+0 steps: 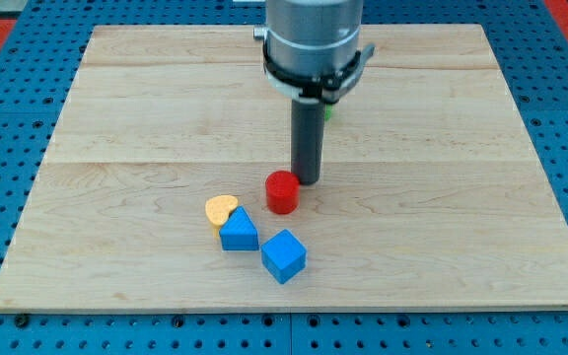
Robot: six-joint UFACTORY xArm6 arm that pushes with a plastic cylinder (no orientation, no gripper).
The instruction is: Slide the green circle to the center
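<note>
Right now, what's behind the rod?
A sliver of green shows at the rod's right edge, likely the green circle; the rest is covered. My tip sits beside the red cylinder.

Grey cylindrical wrist housing entering from twelve o'clock, cut off by the view's top edge. Black collar ring at its lower end. Straight dark rod hanging vertically from the collar, pointing toward six o'clock. My tip down at the tabletop, just right of and slightly below the view's centre. Rod upright, with no visible tilt.
</note>
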